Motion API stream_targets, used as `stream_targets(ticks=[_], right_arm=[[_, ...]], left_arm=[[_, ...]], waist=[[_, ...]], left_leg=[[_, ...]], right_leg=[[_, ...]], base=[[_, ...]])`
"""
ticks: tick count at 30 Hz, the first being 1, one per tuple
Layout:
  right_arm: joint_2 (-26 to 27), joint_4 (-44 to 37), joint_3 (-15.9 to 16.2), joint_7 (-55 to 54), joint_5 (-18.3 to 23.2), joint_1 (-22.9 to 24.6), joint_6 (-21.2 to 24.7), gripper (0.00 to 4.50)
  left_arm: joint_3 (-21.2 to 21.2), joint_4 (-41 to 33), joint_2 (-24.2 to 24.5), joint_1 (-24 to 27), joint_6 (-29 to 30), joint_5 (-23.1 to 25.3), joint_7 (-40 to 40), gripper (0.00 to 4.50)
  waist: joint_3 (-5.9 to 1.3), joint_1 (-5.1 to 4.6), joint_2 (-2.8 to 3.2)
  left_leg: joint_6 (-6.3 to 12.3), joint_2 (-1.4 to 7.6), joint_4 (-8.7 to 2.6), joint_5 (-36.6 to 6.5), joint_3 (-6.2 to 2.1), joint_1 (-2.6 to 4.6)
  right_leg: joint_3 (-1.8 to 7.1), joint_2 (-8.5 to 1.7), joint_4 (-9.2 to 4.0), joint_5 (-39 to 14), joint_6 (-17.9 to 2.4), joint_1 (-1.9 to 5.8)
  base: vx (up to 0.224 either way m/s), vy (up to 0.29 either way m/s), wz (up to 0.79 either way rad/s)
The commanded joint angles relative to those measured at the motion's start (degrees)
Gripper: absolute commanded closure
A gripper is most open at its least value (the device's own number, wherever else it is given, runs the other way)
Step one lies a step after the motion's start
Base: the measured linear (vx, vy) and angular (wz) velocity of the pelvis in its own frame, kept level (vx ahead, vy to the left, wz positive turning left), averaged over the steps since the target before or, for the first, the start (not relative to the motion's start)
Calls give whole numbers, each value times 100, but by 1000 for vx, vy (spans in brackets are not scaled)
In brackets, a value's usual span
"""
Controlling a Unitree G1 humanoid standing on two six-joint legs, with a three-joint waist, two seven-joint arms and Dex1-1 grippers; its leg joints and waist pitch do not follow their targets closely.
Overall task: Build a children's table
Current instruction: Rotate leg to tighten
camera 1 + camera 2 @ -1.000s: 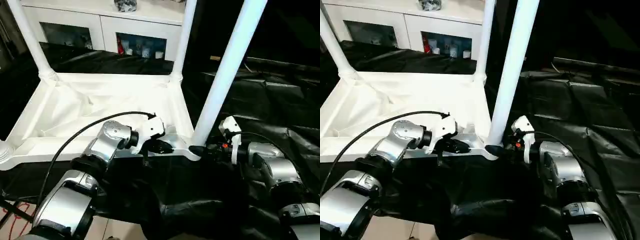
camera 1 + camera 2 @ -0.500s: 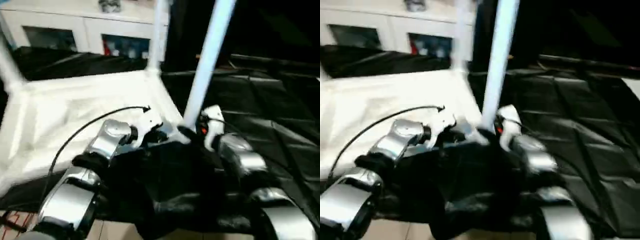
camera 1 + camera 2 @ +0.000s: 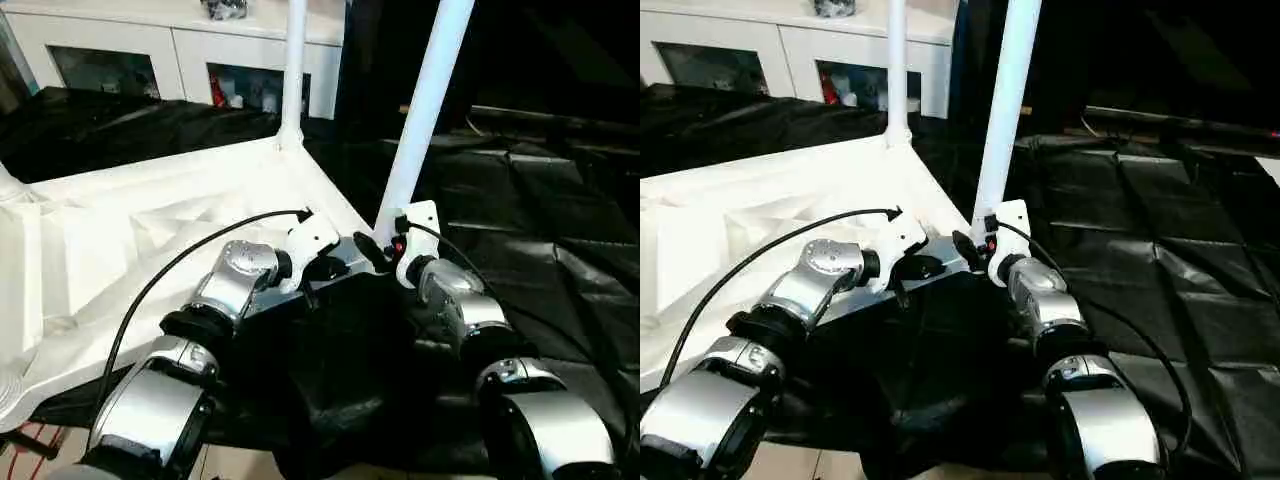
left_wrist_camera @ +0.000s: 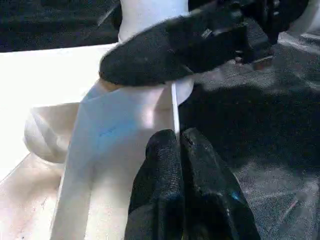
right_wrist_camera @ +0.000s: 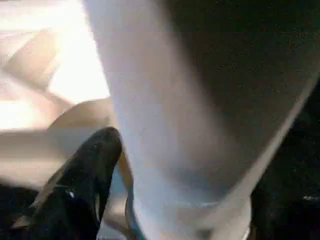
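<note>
Left eye view: the white tabletop (image 3: 150,230) lies upside down on the black-draped counter (image 3: 540,220), ribbed underside up. Two white tube legs stand in its sockets on the right side: a far leg (image 3: 293,60) in the far corner and a near leg (image 3: 425,100) in the near right corner, leaning slightly to the right. At the left edge another corner socket (image 3: 8,190) shows with the base of a leg. The left pincer (image 3: 325,268) rests at the tabletop's near rim, just left of the near leg's socket. The right pincer (image 3: 375,250) sits at the foot of the near leg, one black finger reaching across the socket. A white cabinet (image 3: 170,50) with glass doors stands beyond the counter.

Right eye view: the same layout, with both silver forearms converging on the near right corner.

Left wrist view: the left pincer's fingers (image 4: 170,180) are clenched together, with the thin edge of the tabletop rim pinched between them. The right pincer's black finger (image 4: 170,47) lies across the base of the near leg.

Right wrist view: the near leg (image 5: 165,115) stands between the spread fingers; one finger (image 5: 85,185) lies beside the socket collar, apparently just apart from the tube, so the pincer looks released.
</note>
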Motion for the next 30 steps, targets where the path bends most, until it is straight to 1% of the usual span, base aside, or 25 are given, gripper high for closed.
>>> stream_targets(ticks=[1,2,4,5,6,7,8,9,10,11,12,13,14,16,17,18,19,21,22,23,24,25,26,27,30], right_arm=[[139,-207,380,851,5,105,-158,81],[100,-310,403,1154,62,162,-146,81],[-37,-608,548,1888,164,322,-14,81],[-37,-608,548,1888,164,322,-14,81],[-233,-994,766,2713,292,531,237,81],[-278,-1074,816,2879,316,576,286,81],[-387,-1247,920,3226,362,674,390,81],[-491,-1408,1022,3504,395,765,490,81],[-491,-1408,1022,3504,395,765,490,81],[-610,-1590,1140,3799,435,864,619,81],[-709,-1755,1214,4057,447,956,706,81],[-822,-1935,1306,4302,450,1053,825,81],[-884,-2034,1356,4431,449,1105,892,81],[-961,-2224,1426,4513,433,1194,957,81],[-985,-2357,1448,4541,442,1250,1037,81],[-984,-2400,1449,4543,442,1269,1073,81],[-985,-2438,1449,4549,443,1284,1106,93],[-969,-2494,1448,4538,440,1306,1166,113],[-961,-2552,1462,4521,458,1324,1230,118],[-961,-2553,1462,4521,458,1324,1230,118],[-980,-2696,1481,4530,508,1371,1365,133],[-988,-2784,1483,4543,544,1400,1458,133],[-989,-2802,1484,4545,551,1406,1478,142],[-986,-2846,1478,4533,558,1420,1511,149],[-982,-2892,1459,4496,568,1441,1538,173]], left_arm=[[-325,-170,-174,72,-212,-78,-492,450],[-332,-205,-136,93,-226,-96,-581,450],[-347,-237,-40,129,-285,-96,-705,450],[-347,-237,-40,129,-285,-96,-705,450],[-363,-256,75,155,-351,-110,-897,450],[-368,-261,104,160,-381,-115,-948,450],[-371,-281,162,176,-417,-151,-1116,450],[-376,-302,220,190,-455,-175,-1254,450],[-376,-302,220,190,-455,-175,-1254,450],[-377,-314,278,202,-545,-197,-1380,450],[-366,-336,325,215,-603,-223,-1520,450],[-361,-360,393,224,-638,-234,-1648,450],[-357,-376,432,229,-647,-240,-1720,450],[-360,-403,507,240,-694,-237,-1810,450],[-350,-434,570,255,-712,-265,-1885,450],[-345,-448,597,264,-716,-279,-1916,450],[-348,-459,615,272,-717,-290,-1940,450],[-361,-495,658,302,-713,-302,-1984,450],[-362,-519,679,330,-705,-308,-2000,450],[-362,-519,679,331,-705,-308,-2001,450],[-358,-550,692,358,-685,-314,-2020,450],[-351,-576,694,376,-663,-316,-2020,450],[-349,-582,694,380,-659,-317,-2020,450],[-339,-595,688,389,-635,-324,-2012,450],[-325,-615,669,401,-589,-335,-1985,450]], waist=[[-320,33,2],[-328,33,-9],[-317,53,-6],[-314,59,-11],[-305,64,-13],[-299,91,-9],[-295,96,-4],[-280,142,3],[-280,142,3],[-281,166,2],[-279,173,1],[-276,202,-1],[-274,213,-9],[-279,262,-7],[-278,265,-42],[-275,273,-35],[-276,274,-28],[-276,270,-44],[-284,266,-38],[-288,265,-48],[-293,263,-48],[-294,270,-54],[-288,274,-60],[-298,277,-70],[-289,277,-63]], left_leg=[[477,-74,-281,-1056,119,-18],[521,-74,-270,-989,121,-26],[646,-77,-265,-944,126,-21],[692,-68,-264,-960,125,-23],[686,-72,-269,-1001,129,-14],[695,-55,-269,-1074,126,-6],[674,-49,-277,-1116,124,-10],[599,-34,-283,-1187,138,6],[599,-34,-283,-1187,138,6],[513,-28,-292,-1288,131,5],[488,-23,-291,-1312,134,9],[457,-26,-296,-1355,127,16],[465,-22,-289,-1365,134,15],[424,-14,-295,-1319,133,21],[417,-17,-294,-1306,136,15],[371,-22,-306,-1300,127,9],[354,-20,-308,-1319,124,10],[318,-22,-307,-1312,123,5],[310,-19,-307,-1261,119,4],[319,-25,-298,-1213,124,4],[329,-27,-293,-1176,127,5],[352,-33,-288,-1077,128,-1],[369,-33,-287,-1050,135,2],[393,-31,-281,-973,134,-2],[386,-32,-282,-1003,138,-1]], right_leg=[[128,-141,-302,-333,-1506,355],[127,-140,-283,-225,-1533,363],[120,-131,-290,-128,-1571,367],[121,-139,-284,-141,-1599,366],[121,-129,-300,-249,-1594,362],[119,-137,-309,-357,-1584,358],[116,-136,-314,-436,-1572,355],[110,-120,-326,-587,-1537,344],[110,-120,-326,-587,-1537,344],[104,-128,-326,-756,-1507,343],[107,-133,-328,-802,-1493,332],[107,-132,-346,-897,-1446,342],[114,-133,-343,-897,-1435,336],[119,-147,-333,-907,-1396,316],[117,-144,-332,-909,-1385,316],[114,-152,-332,-1013,-1340,317],[113,-151,-333,-1048,-1332,313],[118,-155,-332,-1070,-1307,312],[117,-157,-318,-989,-1324,314],[116,-151,-311,-917,-1332,315],[118,-152,-306,-865,-1341,315],[118,-142,-294,-743,-1348,328],[119,-138,-295,-701,-1350,323],[116,-144,-276,-608,-1367,332],[114,-149,-287,-670,-1385,323]], base=[[0,0,0],[0,0,0],[0,0,0],[0,0,0],[0,0,0],[0,0,0],[0,0,0],[0,0,0],[0,0,0],[0,0,0],[0,0,0],[0,0,0],[0,0,0],[0,0,0],[0,0,0],[0,0,0],[0,0,0],[0,0,0],[0,0,0],[0,0,0],[0,0,0],[0,0,0],[0,0,0],[0,0,0],[0,0,0]])
